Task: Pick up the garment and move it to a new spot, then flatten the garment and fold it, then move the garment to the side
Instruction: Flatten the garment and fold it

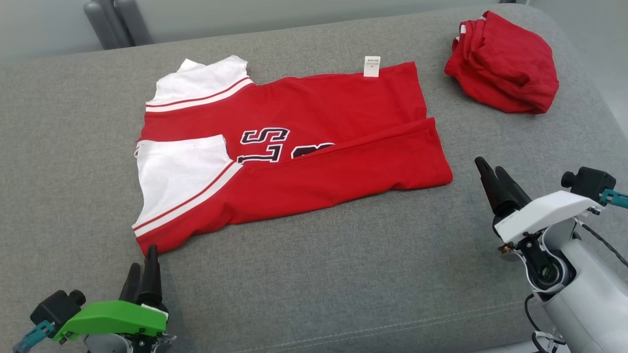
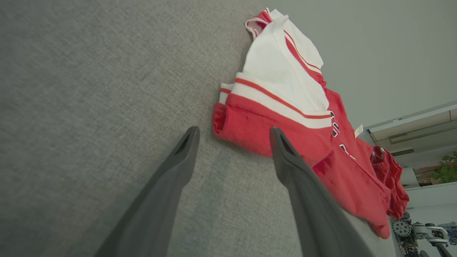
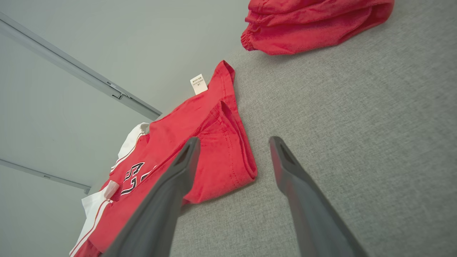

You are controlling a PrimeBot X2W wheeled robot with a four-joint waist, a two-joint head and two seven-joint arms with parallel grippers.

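Grey upholstered cushion [image 1: 314, 284] forms the work surface. On it, left of centre in the head view, lies the red and white shirt [image 1: 333, 113], flat, with its near long side already turned over the printed front. Its long axis runs left to right, sleeves toward the robot's left, hem toward its right. A separate red bundle [image 1: 505, 63] sits at the far right, not touching the shirt. The left gripper [image 1: 143, 257] is spread wide and empty, just short of the shirt's near left corner. The right gripper [image 1: 489, 164], likewise wide and empty, stands off the hem's near corner with bare cushion between. Judgement: the left is nearer, and each end lies ahead of its own fingers for the next fold. A white label [image 1: 372, 66] shows at the far edge.
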